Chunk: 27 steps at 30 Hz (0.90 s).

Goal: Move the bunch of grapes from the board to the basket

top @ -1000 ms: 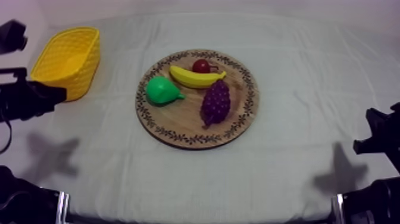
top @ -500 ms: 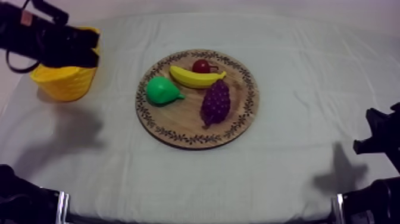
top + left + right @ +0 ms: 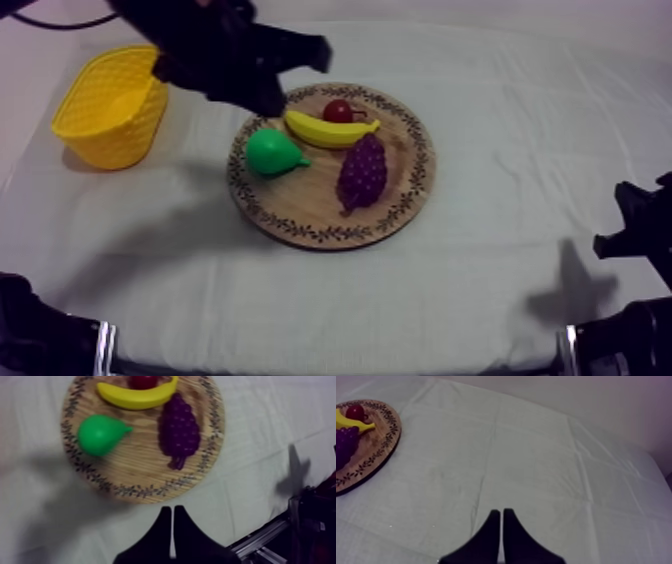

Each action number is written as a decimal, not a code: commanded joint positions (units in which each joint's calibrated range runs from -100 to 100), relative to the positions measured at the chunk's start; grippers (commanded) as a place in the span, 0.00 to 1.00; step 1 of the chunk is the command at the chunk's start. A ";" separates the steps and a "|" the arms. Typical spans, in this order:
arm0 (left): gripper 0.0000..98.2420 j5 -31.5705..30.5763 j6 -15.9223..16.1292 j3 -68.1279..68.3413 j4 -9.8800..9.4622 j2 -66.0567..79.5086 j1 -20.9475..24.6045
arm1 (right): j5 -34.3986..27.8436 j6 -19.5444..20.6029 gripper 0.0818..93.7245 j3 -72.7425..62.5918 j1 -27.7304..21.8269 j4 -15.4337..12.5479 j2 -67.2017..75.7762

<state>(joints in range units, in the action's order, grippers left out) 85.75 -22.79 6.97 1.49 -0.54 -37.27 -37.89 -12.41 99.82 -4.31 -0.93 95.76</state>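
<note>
Left gripper: my left gripper [image 3: 172, 509] has its two black fingers pressed together into a narrow wedge, nothing between them; in the left wrist view it hangs above the cloth [image 3: 480, 280], just outside the board's rim, on the side where the grapes taper.
Left arm: in the top view my left arm [image 3: 215, 50] comes in at the upper left; its dark bulk lies between basket and board and overlaps the board's rim near the banana's end.
Right gripper: my right gripper [image 3: 501, 511] is likewise a closed wedge, holding nothing; it sits over bare cloth, well apart from the board.
Bunch of grapes [image 3: 362, 172]: lying on the round wooden board [image 3: 300, 205], untouched by either gripper; just beside the banana [image 3: 328, 130].
Other fruit: pear [image 3: 272, 153] on the board's basket side; small red fruit [image 3: 338, 110] touching the banana's far side.
Yellow basket [image 3: 110, 100]: upright on the cloth, near the board but apart from it; I see no fruit inside it.
</note>
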 commanded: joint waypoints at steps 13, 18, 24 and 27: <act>0.04 5.00 0.01 -23.93 0.39 -19.21 -4.25 | -0.02 -0.02 0.00 -0.04 0.02 -0.02 0.00; 0.03 5.96 0.22 -27.14 0.42 -22.92 -3.68 | -0.02 -0.02 0.00 -0.04 0.02 -0.02 0.00; 0.02 6.13 0.33 -28.12 0.48 -24.93 -2.49 | -0.02 -0.02 0.00 -0.04 0.02 -0.02 0.00; 0.06 6.14 -0.01 -28.23 0.49 -25.29 -2.10 | -0.02 -0.02 0.00 -0.04 0.02 -0.02 0.00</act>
<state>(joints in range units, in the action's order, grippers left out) 91.92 -22.71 -21.25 1.97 -25.83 -39.41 -37.89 -12.41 99.82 -4.31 -0.93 95.76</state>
